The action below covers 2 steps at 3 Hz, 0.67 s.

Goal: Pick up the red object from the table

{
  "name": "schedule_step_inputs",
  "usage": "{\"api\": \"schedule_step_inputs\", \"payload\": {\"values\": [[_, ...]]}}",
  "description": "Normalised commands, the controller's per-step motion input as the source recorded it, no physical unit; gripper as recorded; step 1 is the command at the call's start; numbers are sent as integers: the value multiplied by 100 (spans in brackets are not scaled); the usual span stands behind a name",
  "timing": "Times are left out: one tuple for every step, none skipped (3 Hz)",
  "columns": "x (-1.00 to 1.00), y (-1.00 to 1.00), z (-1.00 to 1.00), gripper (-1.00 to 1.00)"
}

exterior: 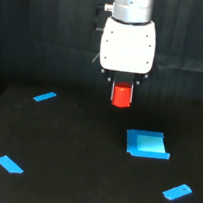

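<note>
The claw (122, 95) grips one red object (122, 97) above the table (74, 152) (four blue pieces (146, 144) lie there).

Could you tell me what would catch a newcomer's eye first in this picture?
The red object stands out most, held between the fingers of the white gripper at upper centre, apparently lifted off the black table. Next comes the blue square piece just below and to the exterior view's right of it. Three smaller blue pieces lie scattered nearer the edges.
</note>
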Motion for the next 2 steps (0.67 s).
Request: {"api": "schedule_step_inputs", "payload": {"values": [[3, -8, 14, -95], [-2, -3, 9, -89]]}}
